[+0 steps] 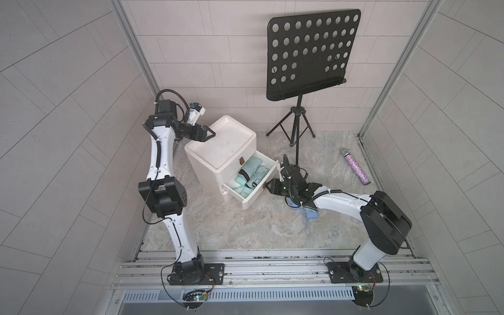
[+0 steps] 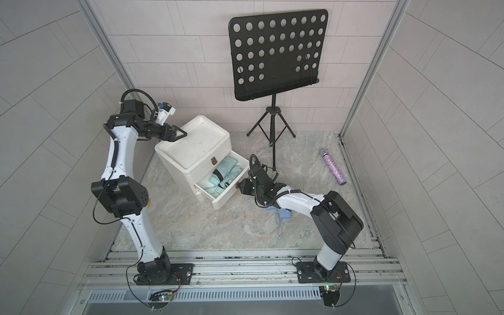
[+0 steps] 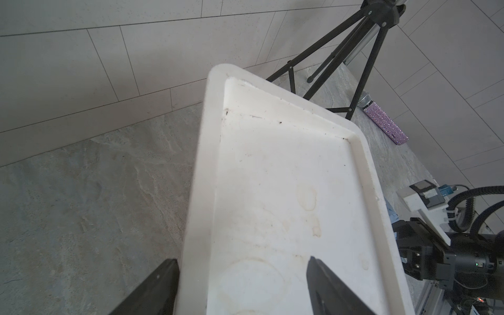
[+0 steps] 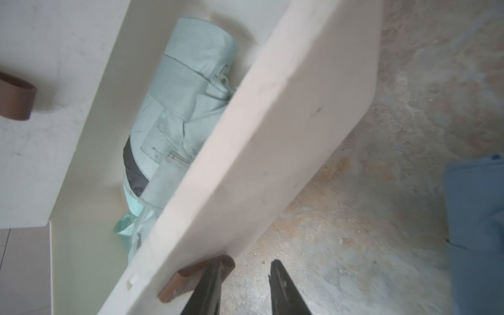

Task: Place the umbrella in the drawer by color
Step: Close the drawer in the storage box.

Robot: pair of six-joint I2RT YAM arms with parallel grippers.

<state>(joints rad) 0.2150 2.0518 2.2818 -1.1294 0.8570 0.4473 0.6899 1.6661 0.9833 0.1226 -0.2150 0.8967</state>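
A mint-green folded umbrella (image 1: pixel 255 174) (image 4: pixel 185 95) lies inside the pulled-out lower drawer (image 1: pixel 257 193) of a white cabinet (image 1: pixel 196 152). My right gripper (image 1: pixel 268 185) (image 4: pixel 249 260) is at the drawer front, by its brown tab handle (image 4: pixel 188 278). One finger lies against the tab, and the jaws stand apart with floor showing between them. My left gripper (image 1: pixel 211 134) (image 3: pixel 242 259) hovers open over the cabinet's back left rim (image 3: pixel 196 218), one finger outside it and one over the top. A blue cloth item (image 1: pixel 309 212) (image 4: pixel 477 212) with a cord lies on the floor under my right arm.
A black music stand (image 1: pixel 311 54) rises behind on a tripod (image 1: pixel 296 125). A purple glitter microphone (image 1: pixel 354 170) lies at the right wall. The upper drawer is shut, with its brown tab (image 1: pixel 241 161) showing. Walls close in on the left, right and rear.
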